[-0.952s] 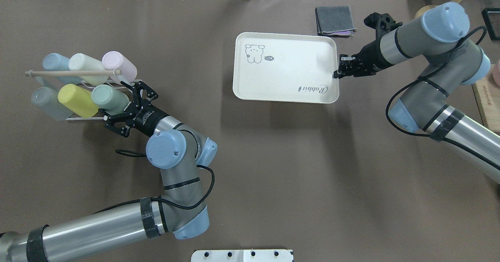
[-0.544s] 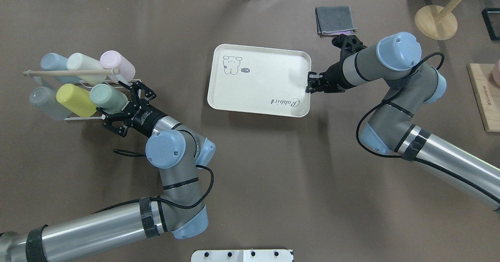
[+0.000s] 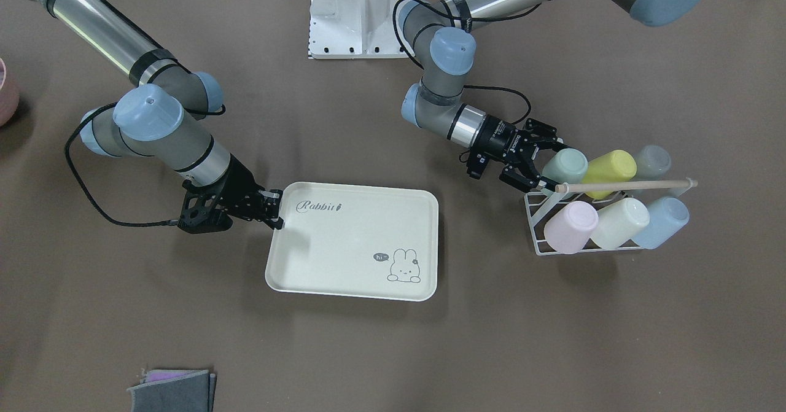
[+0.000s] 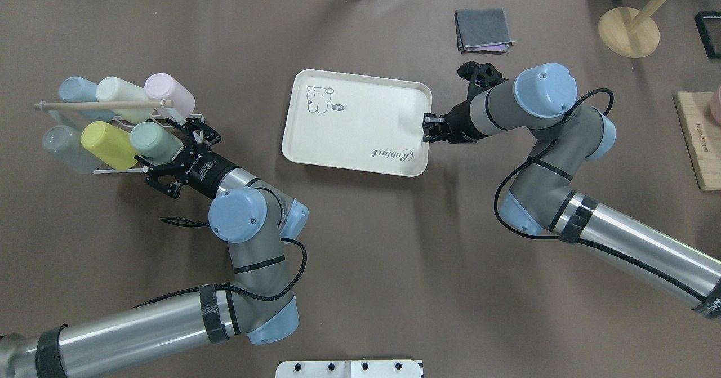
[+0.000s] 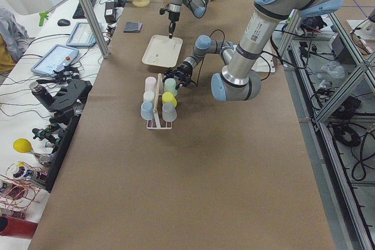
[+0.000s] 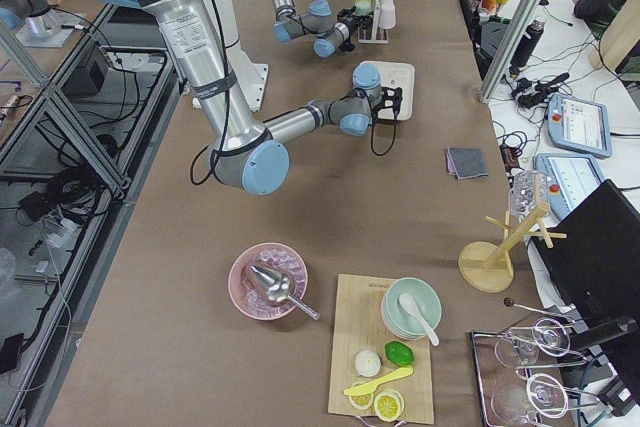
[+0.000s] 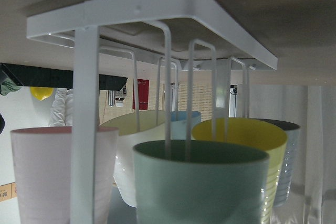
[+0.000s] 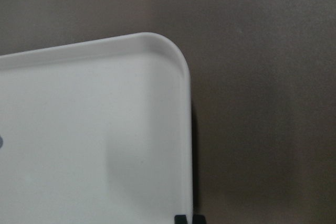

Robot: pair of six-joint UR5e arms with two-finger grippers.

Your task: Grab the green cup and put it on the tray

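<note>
The green cup point(image 4: 151, 141) sits upside down in the near row of a white wire rack point(image 4: 121, 170), at its right end beside a yellow cup point(image 4: 107, 144). My left gripper point(image 4: 176, 156) is open, its fingers spread on either side of the cup. The left wrist view looks straight at the green cup point(image 7: 205, 187) from close by. The cream tray point(image 4: 355, 121) sits mid-table. My right gripper point(image 4: 426, 129) is shut on the rim of the tray's right edge, and the right wrist view shows the tray's corner point(image 8: 94, 140).
The rack holds several pastel cups under a wooden dowel point(image 4: 101, 105). A folded grey cloth point(image 4: 483, 29) lies beyond the tray. A wooden stand point(image 4: 628, 31) and a wooden board point(image 4: 701, 141) are at the far right.
My right gripper has drawn the tray toward the table's middle, leftward in the overhead view. My left gripper has stayed by the green cup.
</note>
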